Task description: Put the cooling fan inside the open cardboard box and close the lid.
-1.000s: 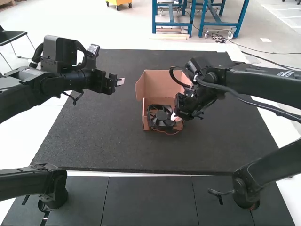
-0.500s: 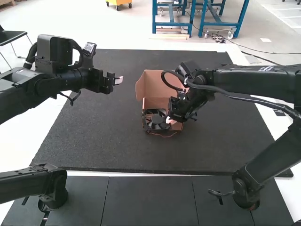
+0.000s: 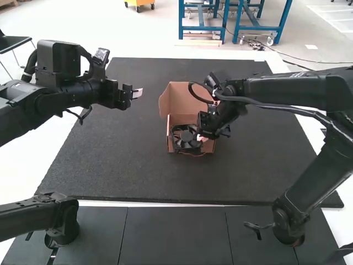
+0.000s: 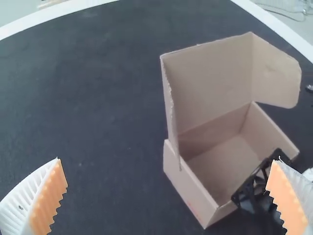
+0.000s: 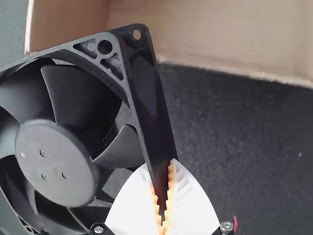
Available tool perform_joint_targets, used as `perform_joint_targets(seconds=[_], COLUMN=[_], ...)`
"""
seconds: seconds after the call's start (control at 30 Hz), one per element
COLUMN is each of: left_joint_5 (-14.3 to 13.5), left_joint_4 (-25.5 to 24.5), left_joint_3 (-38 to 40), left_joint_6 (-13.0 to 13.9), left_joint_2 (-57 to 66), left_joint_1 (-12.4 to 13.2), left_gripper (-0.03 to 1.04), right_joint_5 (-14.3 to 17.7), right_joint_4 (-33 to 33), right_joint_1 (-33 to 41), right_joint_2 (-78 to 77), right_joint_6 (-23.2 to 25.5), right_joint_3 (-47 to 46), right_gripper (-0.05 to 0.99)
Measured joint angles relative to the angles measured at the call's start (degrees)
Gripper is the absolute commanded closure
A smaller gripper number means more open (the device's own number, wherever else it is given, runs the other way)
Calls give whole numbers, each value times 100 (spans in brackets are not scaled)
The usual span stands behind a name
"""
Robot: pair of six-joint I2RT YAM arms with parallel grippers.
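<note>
The open cardboard box stands mid-mat with its lid upright at the back. A black cooling fan hangs tilted over the box's front rim, with my right gripper shut on the edge of its frame. The right wrist view shows the fan pinched at its side wall by my gripper, the box wall behind it. My left gripper hovers open to the left of the box. From the left wrist view the box is bare inside, the fan at its front corner.
The black mat covers the table, with white table edge on the left. A thin red wire trails from the fan in front of the box.
My right gripper has lowered the fan a little, over the box's front rim. The left arm has drifted slightly left, still open.
</note>
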Motion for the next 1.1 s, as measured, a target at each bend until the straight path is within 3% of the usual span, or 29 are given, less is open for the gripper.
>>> perform_joint_targets(seconds=[0.27, 1.1], left_joint_5=[2, 4], left_joint_4=[-50, -2], left_joint_3=[0, 0], left_joint_6=[0, 0], left_joint_2=[-74, -74], left_joint_1=[-2, -2], left_gripper=[5, 5], right_joint_5=[129, 166], right_joint_4=[63, 72], right_joint_1=[-321, -326], right_joint_2=[188, 925], right_joint_6=[-35, -168], right_joint_3=[393, 1047], right_gripper=[96, 96])
